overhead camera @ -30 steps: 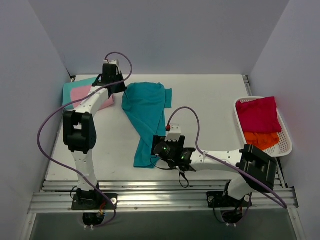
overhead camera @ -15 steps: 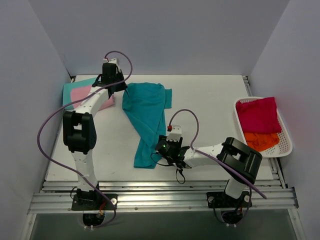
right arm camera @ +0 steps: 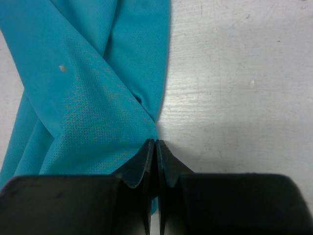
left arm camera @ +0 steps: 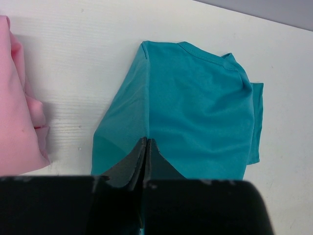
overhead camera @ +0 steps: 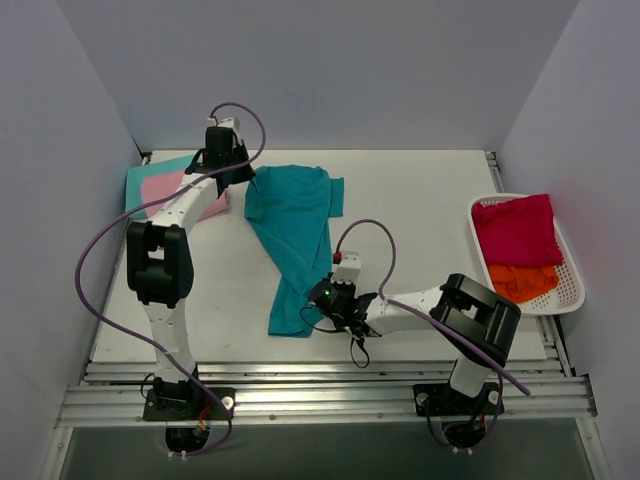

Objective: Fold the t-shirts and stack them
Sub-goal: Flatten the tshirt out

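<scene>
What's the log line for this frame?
left pincer: shut on teal t-shirt, far left edge | right pincer: shut on its near right edge | stack: pink t-shirt far-left | basket: crimson t-shirt, orange t-shirt

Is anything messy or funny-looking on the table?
Yes. The teal shirt lies skewed and twisted, wide at the far end, bunched into a narrow strip near the right claw. A tiny pale speck sits on it.

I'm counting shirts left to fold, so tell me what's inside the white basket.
The basket holds a crimson shirt and, nearer the arms, an orange shirt. Anything beneath them is covered.
</scene>
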You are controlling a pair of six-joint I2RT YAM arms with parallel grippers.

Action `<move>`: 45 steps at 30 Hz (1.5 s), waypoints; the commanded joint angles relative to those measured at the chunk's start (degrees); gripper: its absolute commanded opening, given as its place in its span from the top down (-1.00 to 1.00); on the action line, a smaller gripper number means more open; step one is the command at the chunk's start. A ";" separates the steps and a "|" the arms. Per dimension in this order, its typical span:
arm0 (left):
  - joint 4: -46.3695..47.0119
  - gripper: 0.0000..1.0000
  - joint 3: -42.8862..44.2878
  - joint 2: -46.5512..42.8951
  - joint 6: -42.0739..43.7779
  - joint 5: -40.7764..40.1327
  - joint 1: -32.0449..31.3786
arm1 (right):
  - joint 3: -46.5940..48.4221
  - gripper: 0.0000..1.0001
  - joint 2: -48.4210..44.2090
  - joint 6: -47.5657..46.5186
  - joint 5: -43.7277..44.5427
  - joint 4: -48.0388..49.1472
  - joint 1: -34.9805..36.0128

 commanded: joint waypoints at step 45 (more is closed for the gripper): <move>-0.59 0.95 -31.73 -43.05 -5.43 -4.83 -3.56 | 2.95 0.92 -25.61 7.64 8.52 -35.28 5.50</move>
